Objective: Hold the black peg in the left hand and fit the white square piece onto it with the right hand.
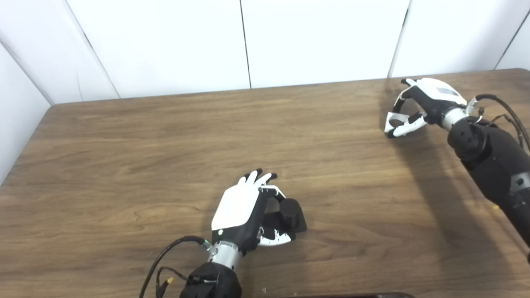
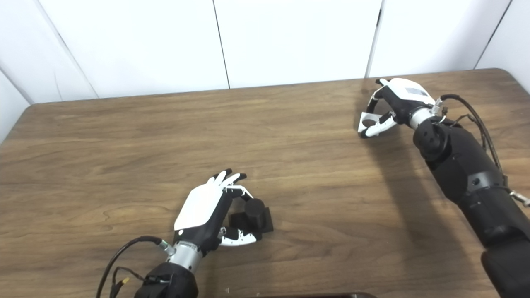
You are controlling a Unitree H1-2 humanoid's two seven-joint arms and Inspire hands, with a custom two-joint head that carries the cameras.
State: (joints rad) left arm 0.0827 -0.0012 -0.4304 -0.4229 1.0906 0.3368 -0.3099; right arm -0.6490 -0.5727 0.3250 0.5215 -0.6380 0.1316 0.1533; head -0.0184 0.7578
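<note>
the step in hand looks like the two pick-ups, before any fitting. to do it well, the left hand (image 1: 244, 211) should close firmly around the round post of the black peg (image 1: 290, 214), leaving the top of the post free so the other part can slide on, and lift it upright without tipping its square base. the peg stands on the worktop (image 1: 165, 165) just beside this hand, between thumb and fingers; the fingers are partly curled around it, but i cannot tell whether they grip it.

far off at the back right of the worktop, the right hand (image 2: 387, 108) curls over the white square piece (image 2: 367, 123), which has a round hole and lies under the fingertips. the piece seems caught between thumb and fingers, though a firm pinch is not certain. it should be held by its edges, hole unobstructed.

the two parts are well apart.
</note>
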